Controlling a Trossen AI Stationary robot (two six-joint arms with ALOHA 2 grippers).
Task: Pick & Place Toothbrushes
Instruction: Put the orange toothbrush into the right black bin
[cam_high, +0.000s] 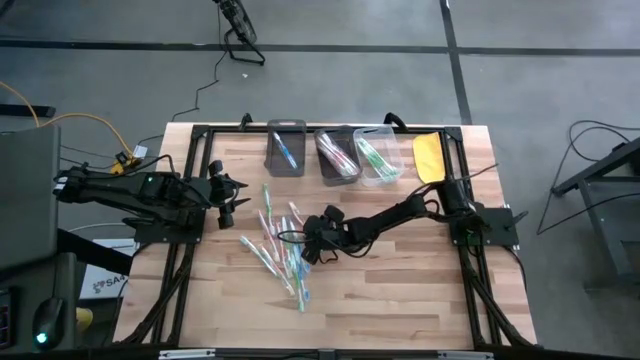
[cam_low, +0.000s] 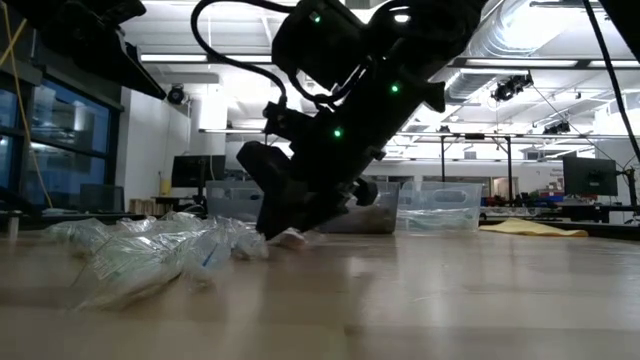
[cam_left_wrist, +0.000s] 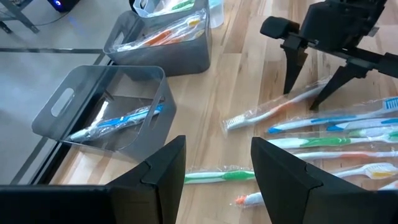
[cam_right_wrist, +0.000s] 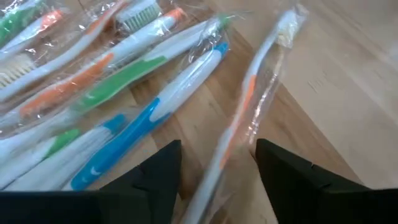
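Straddling 1 orange toothbrush (cam_right_wrist: 245, 109), the right gripper (cam_right_wrist: 217, 171) stands open, holding nothing; wrapper is slippery, handle light and stiff: grip mid-handle.

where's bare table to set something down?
Free: the wood right of the toothbrush pile, below the right arm; also the near-left corner. Crowded: the pile, with the right hand on it, and the back edge with three bins and a yellow pad.
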